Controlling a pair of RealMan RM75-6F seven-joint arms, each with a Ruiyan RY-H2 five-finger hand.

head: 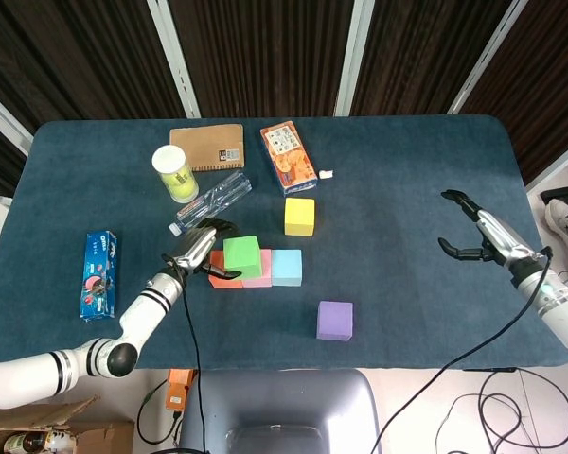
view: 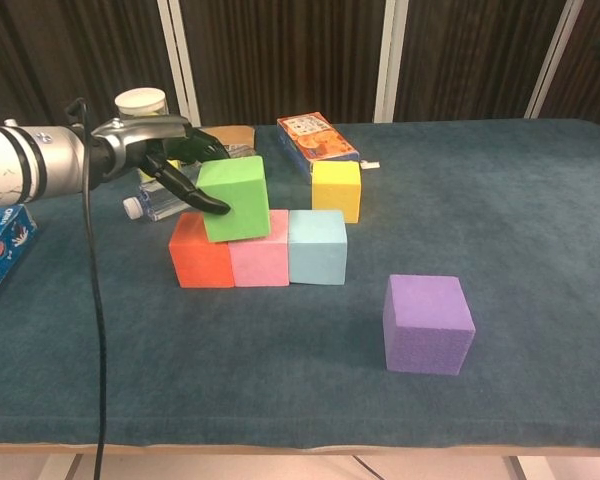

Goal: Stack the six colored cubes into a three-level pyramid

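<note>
A red cube (view: 197, 258), a pink cube (view: 260, 264) and a light blue cube (view: 317, 247) stand side by side in a row. My left hand (view: 170, 150) grips a green cube (view: 233, 198), thumb on its front face. The green cube sits slightly tilted over the seam between red and pink; from above the green cube (head: 241, 256) covers most of both. A yellow cube (head: 299, 216) stands alone behind the row and a purple cube (head: 334, 320) alone in front right. My right hand (head: 473, 232) hovers open far to the right, holding nothing.
Behind the row lie a clear bottle (head: 214, 200), a white-lidded tub with a yellow-green label (head: 174, 173), a brown notebook (head: 208, 147) and an orange snack box (head: 288, 157). A blue packet (head: 98, 274) lies at the left. The table's front edge (view: 300, 445) is near the purple cube.
</note>
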